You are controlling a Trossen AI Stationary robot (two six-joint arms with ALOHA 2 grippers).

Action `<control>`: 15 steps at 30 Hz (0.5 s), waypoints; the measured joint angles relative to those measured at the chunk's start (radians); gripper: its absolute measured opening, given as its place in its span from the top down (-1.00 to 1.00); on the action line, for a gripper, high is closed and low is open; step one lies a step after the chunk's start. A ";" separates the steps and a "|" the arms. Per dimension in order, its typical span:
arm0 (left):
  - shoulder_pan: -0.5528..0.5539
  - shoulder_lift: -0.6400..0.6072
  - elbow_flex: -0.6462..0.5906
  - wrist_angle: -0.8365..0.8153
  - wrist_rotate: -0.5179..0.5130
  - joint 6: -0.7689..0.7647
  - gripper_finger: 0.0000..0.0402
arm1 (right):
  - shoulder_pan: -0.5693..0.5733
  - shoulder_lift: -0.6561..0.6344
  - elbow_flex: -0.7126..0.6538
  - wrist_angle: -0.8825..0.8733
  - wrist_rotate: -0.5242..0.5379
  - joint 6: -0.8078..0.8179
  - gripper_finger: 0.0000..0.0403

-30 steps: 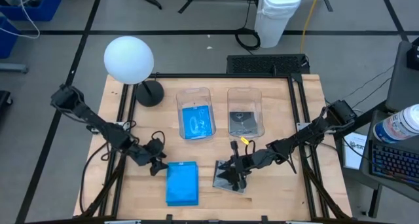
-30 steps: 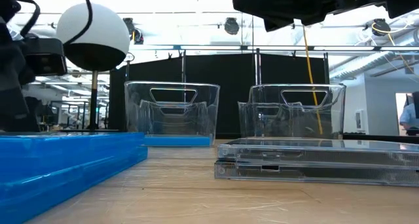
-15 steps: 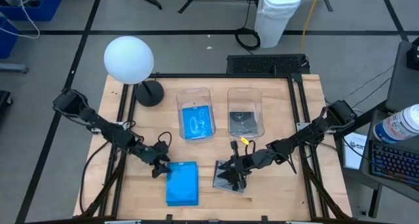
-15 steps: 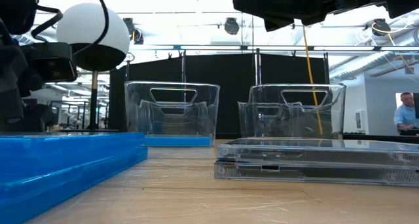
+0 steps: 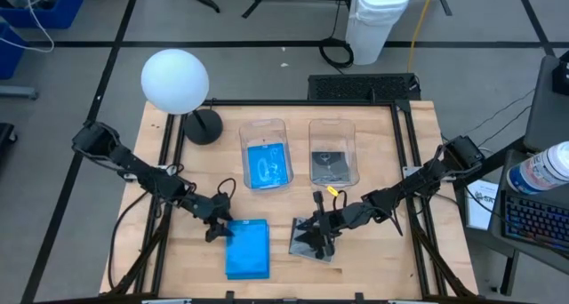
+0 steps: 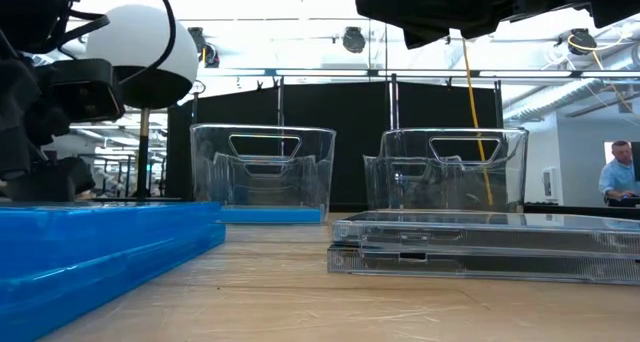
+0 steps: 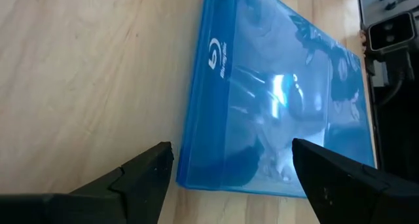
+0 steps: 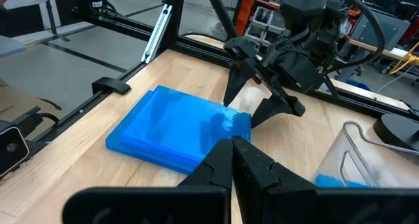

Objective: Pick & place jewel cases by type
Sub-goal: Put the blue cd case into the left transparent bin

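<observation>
A stack of bright blue jewel cases (image 5: 248, 251) (image 6: 90, 247) lies flat near the table's near edge. My left gripper (image 5: 218, 226) (image 7: 232, 147) is open at the stack's far left corner (image 7: 196, 175), one finger on either side of it, touching nothing. To the right lies a low stack of grey see-through cases (image 5: 300, 240) (image 6: 480, 247). My right gripper (image 5: 316, 240) (image 8: 231, 149) hangs shut above them, holding nothing. Its wrist view looks across at the blue stack (image 8: 173, 129) and my left gripper (image 8: 262, 86).
Two clear tubs stand farther back: the left one (image 5: 267, 155) holds a blue case, the right one (image 5: 332, 153) a grey one. A white globe lamp (image 5: 175, 80) stands at the far left. A person (image 6: 620, 177) shows in the room beyond the table.
My left gripper has moved a little toward the table's right and near edge, closing in on the blue stack's far left corner. The right arm and all cases have kept still.
</observation>
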 joint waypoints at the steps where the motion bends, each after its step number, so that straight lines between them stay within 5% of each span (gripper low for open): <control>1: 0.000 0.000 0.000 0.000 0.005 0.000 -0.55 | 0.000 0.000 0.000 0.000 0.000 0.000 1.00; 15: 0.013 0.074 0.000 0.106 0.020 0.018 -0.55 | 0.000 0.000 0.000 0.000 0.000 0.001 1.00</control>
